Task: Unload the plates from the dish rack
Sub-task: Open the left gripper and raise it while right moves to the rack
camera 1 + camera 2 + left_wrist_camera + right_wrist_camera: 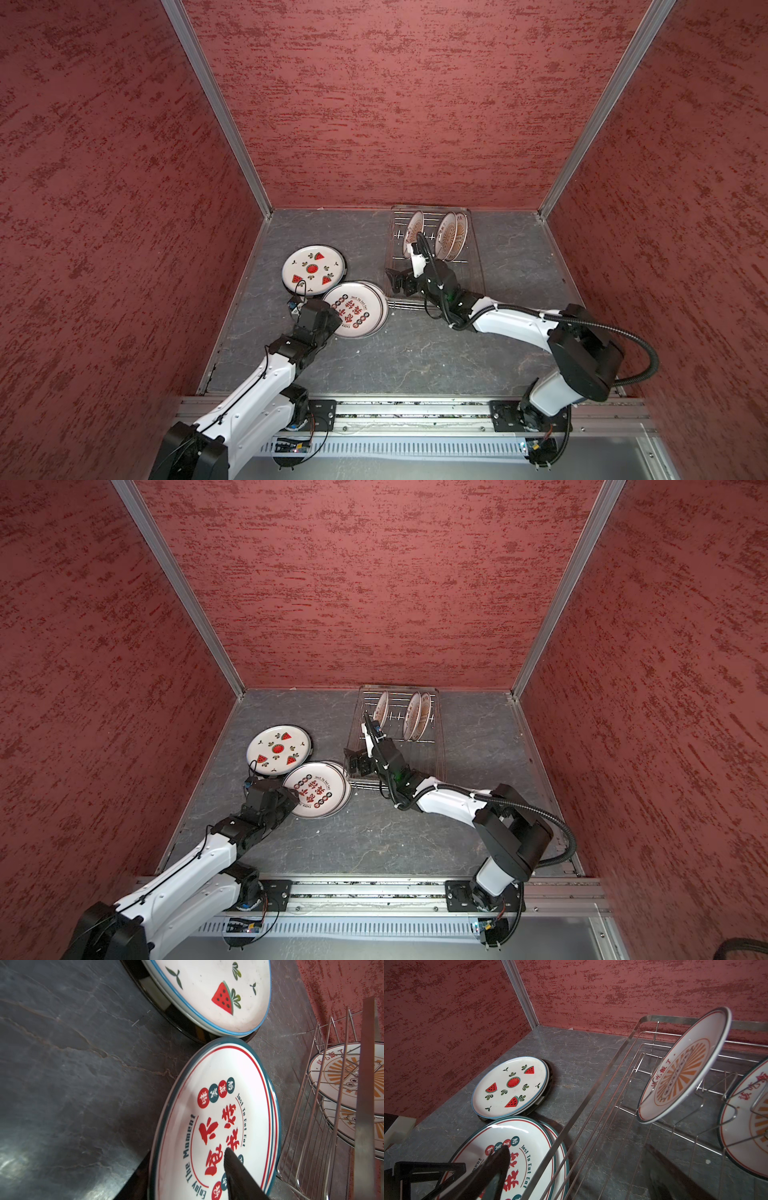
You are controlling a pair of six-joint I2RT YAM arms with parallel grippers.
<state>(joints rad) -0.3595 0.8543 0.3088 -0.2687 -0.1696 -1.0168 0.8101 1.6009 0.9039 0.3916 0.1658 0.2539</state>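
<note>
Now, left gripper point(334, 311) astride stacked plate point(365, 302), hold unclear, right gripper point(402, 264) wide at rack point(459, 276)

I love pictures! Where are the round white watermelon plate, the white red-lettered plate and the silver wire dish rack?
round white watermelon plate point(312, 269): top view, centre print.
white red-lettered plate point(355, 311): top view, centre.
silver wire dish rack point(592, 1094): right wrist view, side rim.

The grey table point(415, 357) carries the dish rack point(407, 304), a watermelon plate stack point(313, 269) and a red-lettered stack point(353, 309).
</note>
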